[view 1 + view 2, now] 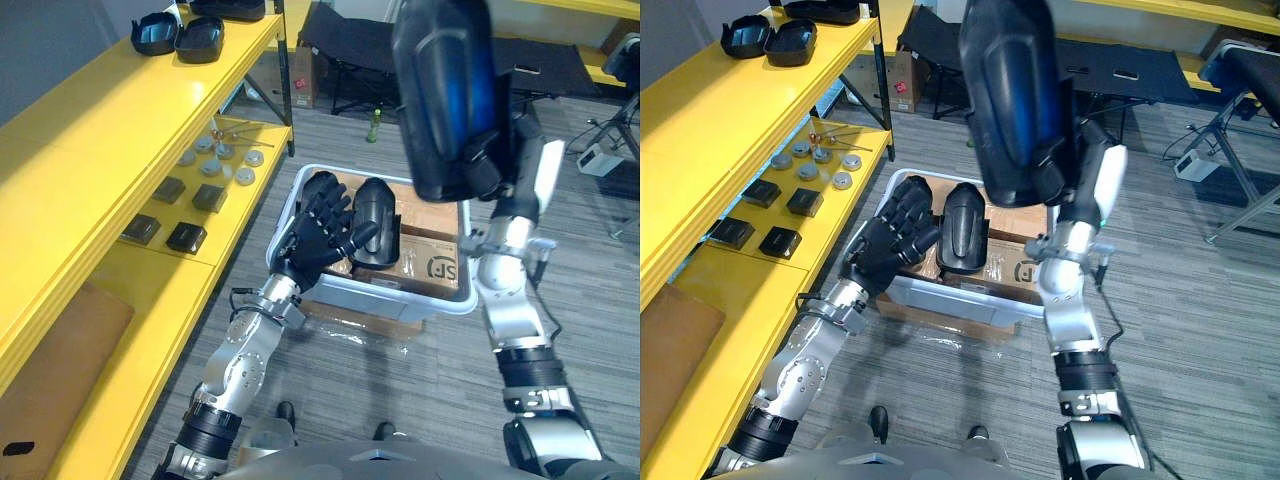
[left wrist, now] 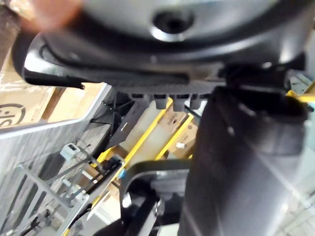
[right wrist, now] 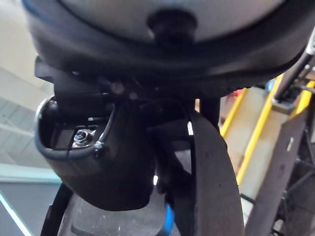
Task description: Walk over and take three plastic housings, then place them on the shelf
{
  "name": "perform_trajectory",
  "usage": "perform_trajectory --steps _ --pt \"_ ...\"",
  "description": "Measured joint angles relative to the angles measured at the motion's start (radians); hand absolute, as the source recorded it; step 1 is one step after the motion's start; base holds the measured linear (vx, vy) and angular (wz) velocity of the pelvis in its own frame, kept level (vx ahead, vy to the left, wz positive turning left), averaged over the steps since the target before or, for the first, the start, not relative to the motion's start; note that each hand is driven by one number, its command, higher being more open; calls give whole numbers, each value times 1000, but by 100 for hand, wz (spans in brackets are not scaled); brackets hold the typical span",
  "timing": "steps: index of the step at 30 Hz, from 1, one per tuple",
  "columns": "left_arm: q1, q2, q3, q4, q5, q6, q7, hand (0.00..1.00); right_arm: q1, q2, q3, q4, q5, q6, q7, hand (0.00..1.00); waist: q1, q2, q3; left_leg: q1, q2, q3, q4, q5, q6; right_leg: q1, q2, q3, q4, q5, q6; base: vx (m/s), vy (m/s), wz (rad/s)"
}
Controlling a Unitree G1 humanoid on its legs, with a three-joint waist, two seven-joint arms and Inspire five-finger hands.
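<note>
Your right hand is up near the head camera, its fingers curled round the lower edge of a large black raised housing, hollow side toward the wrist. That one is secured.

The coming move turns on your left hand, held level above the white tote of cardboard boxes. Its fingers are spread and only loosely bent, holding nothing that you can see. The standing housing lies below it on the thumb side, toward your right, with the thumb in the air above it, only overlapping it in view. The housing's long axis runs away from you, roughly parallel to the fingers, so the hand points along it, not across it.

The left hand is plainly the nearer one; the right is full and well above the tote. To get a grip, you probably need to move the left hand up and rightward to the raised housing, then close on it as the right hand lets go.

Three shelved housings sit on the yellow shelf, far to your left.
</note>
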Motion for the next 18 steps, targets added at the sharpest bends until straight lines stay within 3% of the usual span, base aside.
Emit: perform_trajectory --steps 10,18 --pt "-41 -2 -86 -7 66 1 94 100 61 57 103 11 4 -37 0 0 -24 16 -28 11 -19 9 -48 29 13 -12 -12 11 -16 17 3 -47 19 -4" --pt "-45 -2 -115 8 142 58 278 100 124 109 202 67 3 -52 -9 0 -25 18 -50 12 -23 0 -50 35 14 3 -13 5 -37 26 5 0 5 4"
